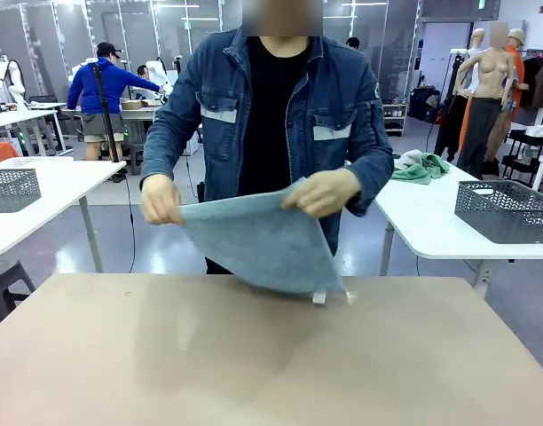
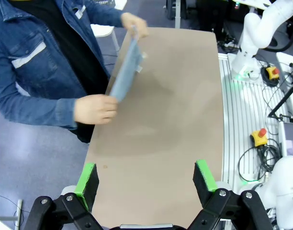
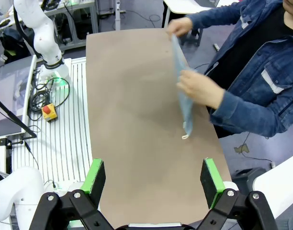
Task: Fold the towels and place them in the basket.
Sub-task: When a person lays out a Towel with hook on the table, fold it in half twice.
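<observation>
Light blue towel held up by both hands of the person over the far edge of the worktop, lowest corner with the label hanging down to about the surface. Left end effector and right end effector wide open, empty, over the near side, well apart from the cloth. Best to wait until laid flat, then take two neighbouring corners together, lift evenly, and bring edge onto edge without wrinkles.

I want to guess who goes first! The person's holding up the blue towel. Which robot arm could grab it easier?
Probably right. The left gripper and right gripper are both open, back from the blue towel, but its low corner dangles on the right's side.
</observation>
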You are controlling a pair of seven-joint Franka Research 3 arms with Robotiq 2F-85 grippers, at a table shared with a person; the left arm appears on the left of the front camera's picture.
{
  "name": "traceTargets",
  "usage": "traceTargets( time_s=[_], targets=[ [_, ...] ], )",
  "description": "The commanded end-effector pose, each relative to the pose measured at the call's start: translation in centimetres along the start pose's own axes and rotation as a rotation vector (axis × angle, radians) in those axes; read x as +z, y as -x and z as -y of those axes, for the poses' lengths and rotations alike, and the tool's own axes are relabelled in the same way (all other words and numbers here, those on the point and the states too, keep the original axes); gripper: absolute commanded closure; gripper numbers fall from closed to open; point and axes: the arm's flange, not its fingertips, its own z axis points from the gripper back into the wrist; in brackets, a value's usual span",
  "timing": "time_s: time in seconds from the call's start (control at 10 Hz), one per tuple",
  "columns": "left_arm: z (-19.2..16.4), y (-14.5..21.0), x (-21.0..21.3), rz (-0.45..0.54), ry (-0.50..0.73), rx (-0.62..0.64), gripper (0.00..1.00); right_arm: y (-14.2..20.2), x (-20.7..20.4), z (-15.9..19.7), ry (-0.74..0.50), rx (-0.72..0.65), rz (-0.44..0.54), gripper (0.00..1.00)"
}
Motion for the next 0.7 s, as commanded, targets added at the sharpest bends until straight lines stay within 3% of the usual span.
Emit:
traceTargets(
  time_s=[0.0, 0.6],
  targets=[
    [0.06, -0.1, 0.03, 0.001, -0.001, -0.002, 0.0, -0.13, 0.03, 0.02, 0.006, 0.0, 0.003, 0.0],
    [0.06, -0.1, 0.03, 0.001, -0.001, -0.002, 0.0, -0.13, 0.03, 0.02, 0.006, 0.0, 0.003, 0.0]
  ],
)
